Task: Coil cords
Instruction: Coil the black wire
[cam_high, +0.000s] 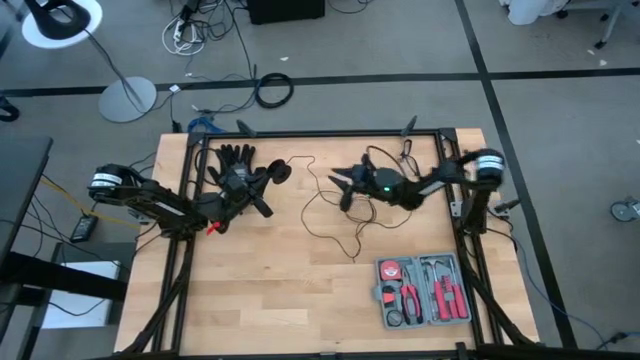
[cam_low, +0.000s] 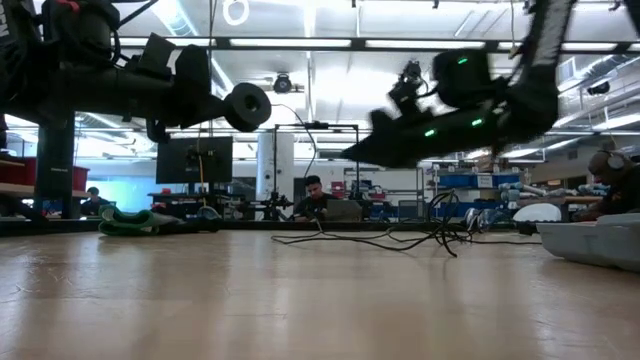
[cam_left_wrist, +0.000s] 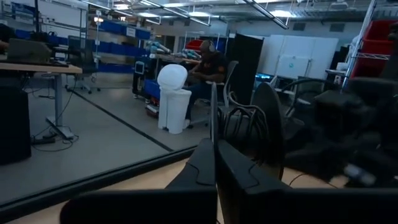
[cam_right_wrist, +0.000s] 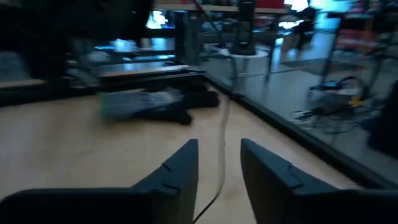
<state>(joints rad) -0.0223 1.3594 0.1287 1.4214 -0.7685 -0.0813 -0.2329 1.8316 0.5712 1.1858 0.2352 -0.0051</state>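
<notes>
The cord is a thin black wire (cam_high: 308, 200) ending in a small round black spool (cam_high: 283, 172). My left gripper (cam_high: 268, 181) is shut on it at the far left of the table and holds the spool (cam_low: 247, 107) up in the air. From there the wire drops and lies in loose loops (cam_high: 345, 235) on the table's middle. My right gripper (cam_high: 344, 188) hovers open above those loops, pointing toward the table's left edge. In the right wrist view, the wire (cam_right_wrist: 222, 134) runs between the open fingers, and no touch shows. My left gripper pinches the spool's rim between its two shut fingers (cam_left_wrist: 205, 163). The fingers come about level from the table's left side. The spool stands at the fingertips, lifted clear of the table, and the wire (cam_left_wrist: 213, 109) leads away from it.
A pair of black gloves (cam_high: 237, 156) lies at the far left, close behind my left gripper. An open grey tool case (cam_high: 422, 290) with red-handled tools sits at the near right. Black frame rails (cam_high: 320, 135) run along the table's far and side edges.
</notes>
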